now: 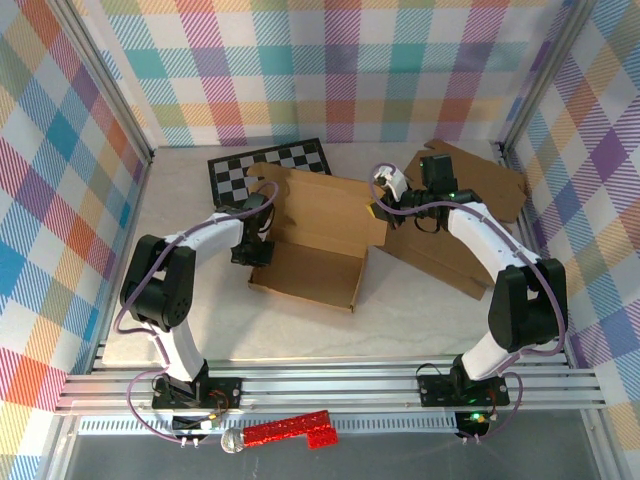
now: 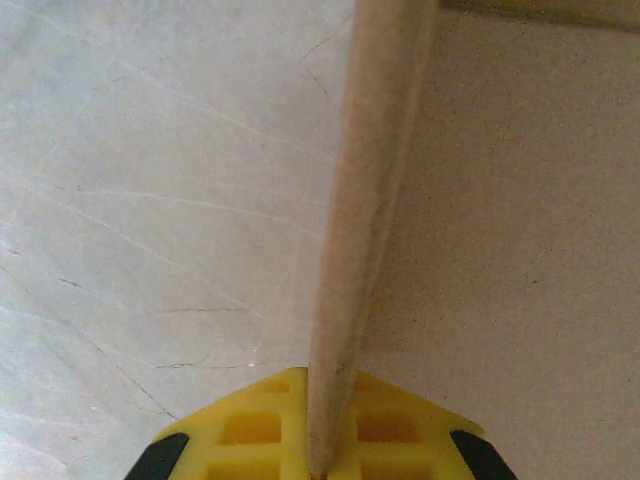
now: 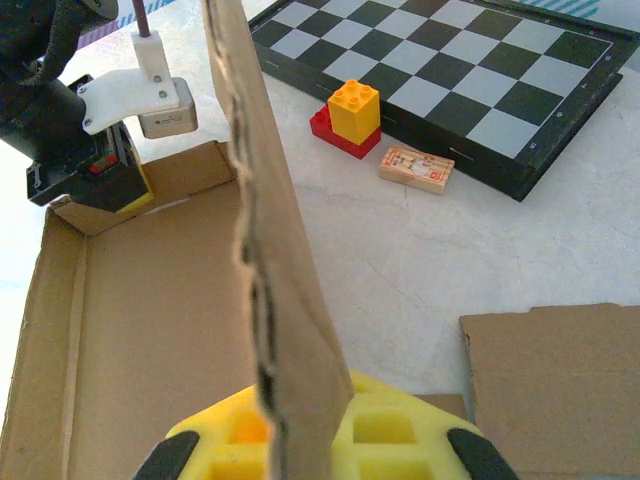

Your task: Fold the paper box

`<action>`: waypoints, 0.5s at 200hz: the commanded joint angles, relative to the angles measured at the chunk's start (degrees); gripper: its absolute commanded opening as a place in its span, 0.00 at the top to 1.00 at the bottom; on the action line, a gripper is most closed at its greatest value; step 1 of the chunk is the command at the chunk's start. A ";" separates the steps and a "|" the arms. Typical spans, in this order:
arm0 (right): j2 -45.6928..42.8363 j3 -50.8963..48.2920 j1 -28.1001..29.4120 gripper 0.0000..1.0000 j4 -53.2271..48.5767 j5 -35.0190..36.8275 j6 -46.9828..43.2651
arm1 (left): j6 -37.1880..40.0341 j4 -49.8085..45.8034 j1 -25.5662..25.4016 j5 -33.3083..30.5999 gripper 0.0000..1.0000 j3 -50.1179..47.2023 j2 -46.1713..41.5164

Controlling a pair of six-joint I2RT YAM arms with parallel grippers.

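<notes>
You are holding the paper box between both tools: left tool clenching its left wall, right tool clenching the right end of its raised lid.

Bright, even light; blurred near cardboard

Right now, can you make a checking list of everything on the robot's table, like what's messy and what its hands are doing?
Surface: pale table, fine scratches.
Job's things: paper box, open, walls partly raised.
Clutter: checkerboard, flat spare cardboard, yellow-on-red toy bricks, small wooden block, red glittery object in front of the front rail.
Grippers: left gripper shut on the box's left wall; right gripper shut on an upright box panel.
Cables: purple cables loop along both arms.
Surroundings: plaid walls, aluminium frame.
</notes>
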 commanded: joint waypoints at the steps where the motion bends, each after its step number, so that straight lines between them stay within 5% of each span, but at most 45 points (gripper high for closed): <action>1: 0.25 1.35 -0.12 1.00 -0.64 -0.15 -0.76 | -1.40 -2.03 0.09 -5.00 1.00 -0.21 -0.74; 49: -0.41 1.42 -0.11 1.00 -0.34 -0.26 -0.54 | -5.49 -3.41 -4.31 -18.10 1.00 -2.63 -4.78; 100: -0.41 1.35 -0.16 1.00 -0.46 -0.37 -0.58 | -8.13 -3.69 -4.91 -17.47 1.00 -3.27 -4.34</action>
